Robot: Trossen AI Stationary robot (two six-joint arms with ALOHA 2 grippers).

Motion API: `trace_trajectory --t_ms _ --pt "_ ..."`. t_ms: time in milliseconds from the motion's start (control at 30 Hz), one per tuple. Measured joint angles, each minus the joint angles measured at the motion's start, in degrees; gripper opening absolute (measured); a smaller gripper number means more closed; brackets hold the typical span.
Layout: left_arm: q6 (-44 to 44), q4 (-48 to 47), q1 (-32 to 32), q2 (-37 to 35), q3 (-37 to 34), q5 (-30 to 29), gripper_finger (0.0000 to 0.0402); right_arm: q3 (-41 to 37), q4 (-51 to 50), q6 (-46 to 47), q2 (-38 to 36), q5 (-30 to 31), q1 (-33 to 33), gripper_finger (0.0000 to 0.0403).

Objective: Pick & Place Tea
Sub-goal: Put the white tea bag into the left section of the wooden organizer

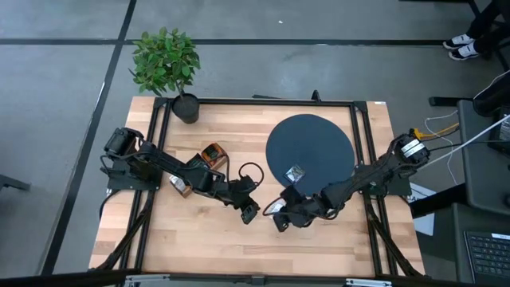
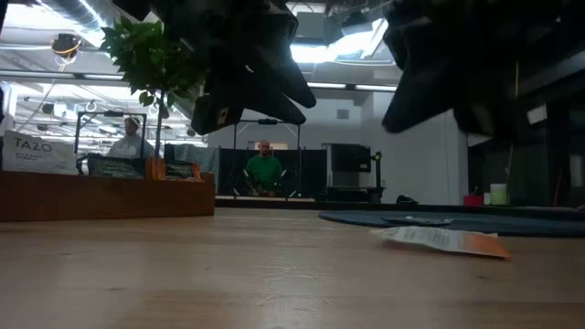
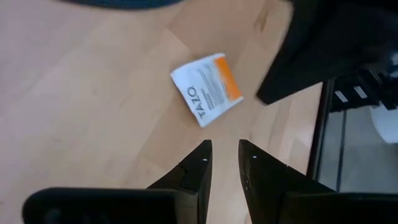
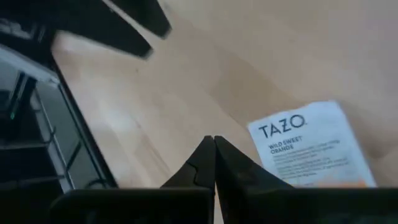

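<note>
Plant [image 1: 166, 62]: a potted green plant at the far left corner of the bench [image 1: 199, 239].
Wooden box [image 1: 209, 155]: on the left half of the bench, partly under the left arm; sachets stand in it, and the low view shows it at left with a white TAZO sachet [image 2: 37, 152] at its end.
Left gripper [image 1: 249, 212]: near the bench's middle, held above the wood; its jaws stand narrowly apart with nothing between them, and the white-and-orange sachet lies just ahead of the tips in the left wrist view.
White-and-orange sachet [image 3: 207, 88]: lying flat on the bare wood between the two grippers – printed TAZO, with an orange band along one edge; the right wrist view reads "Wild Sweet Orange" on it [image 4: 314, 154]. In the low view it lies just in front of the disc's near edge [image 2: 443, 239].
Right gripper [image 1: 279, 221]: just right of the left one, low over the wood – its jaws are closed tip to tip, empty, with the sachet just beside them.
Dark disc [image 1: 309, 151]: large and round, right of centre.
Sachet on the disc [image 1: 296, 172]: one small dark sachet near its front edge.
People: two in the room behind the bench in the low view, one in green [image 2: 264, 169].
</note>
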Motion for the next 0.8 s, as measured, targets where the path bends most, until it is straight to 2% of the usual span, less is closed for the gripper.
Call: trace_trajectory --t_ms 167,267,433,567,800 --pt "-0.58 0.00 0.67 0.00 0.00 -0.71 0.0075 7.68 -26.63 9.47 -1.05 -3.78 0.49 0.0007" --pt "-0.14 0.00 1.21 -0.01 0.00 -0.97 0.0074 9.28 -36.29 14.64 -1.20 -4.62 1.61 0.0007" --pt "-0.60 0.93 2.21 0.71 0.04 -0.87 0.0074 7.06 -34.13 19.57 -0.39 -6.91 2.34 0.0007" --pt "0.01 4.46 2.23 3.71 0.07 0.47 0.0074 5.45 -28.75 19.77 1.43 -7.78 2.24 0.0008" --pt "-4.11 5.56 2.26 8.41 0.10 0.49 0.0075 5.43 -27.46 19.77 3.18 -9.27 2.19 0.0007"
